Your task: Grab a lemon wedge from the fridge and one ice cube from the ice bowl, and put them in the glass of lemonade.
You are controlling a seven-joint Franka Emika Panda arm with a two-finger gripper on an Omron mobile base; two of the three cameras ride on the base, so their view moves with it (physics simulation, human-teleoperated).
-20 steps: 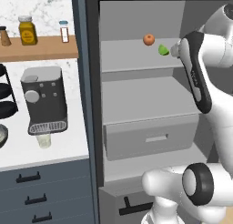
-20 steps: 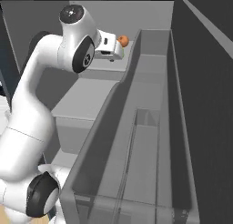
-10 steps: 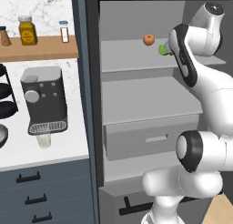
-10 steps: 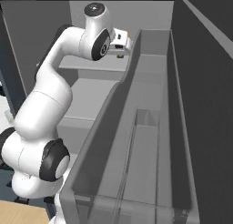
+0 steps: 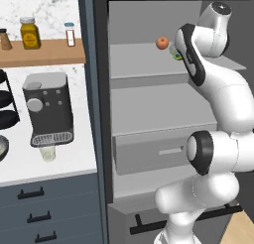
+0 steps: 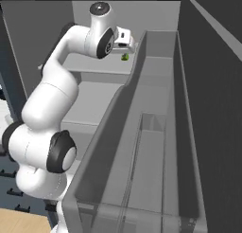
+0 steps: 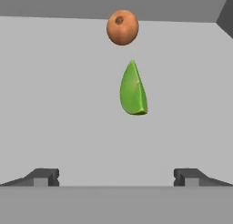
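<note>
The lemon wedge [image 7: 133, 89], small and yellow-green, lies on the pale upper shelf [image 5: 144, 59] of the open fridge [image 5: 99, 114]. In the hand view it sits ahead of my gripper [image 7: 116, 175], centred between the two fingertips and apart from them. The jaws stand wide open with nothing between them. From the right base view the gripper [image 6: 125, 49] hangs just above the wedge [image 6: 125, 57]. On the counter, the glass of lemonade [image 5: 48, 152] stands in front of the coffee machine. The ice bowl [image 5: 2, 148] shows partly at the left edge.
A small round orange fruit [image 7: 122, 27] rests on the same shelf just beyond the wedge. The open fridge door with its bins [image 6: 156, 132] stands close on the right. A coffee machine [image 5: 48, 109], a black tiered rack [image 5: 6, 106] and a shelf of jars [image 5: 30, 33] are to the left.
The arm has swung its hand further in over the upper shelf, above the wedge. The jaws have stayed open.
</note>
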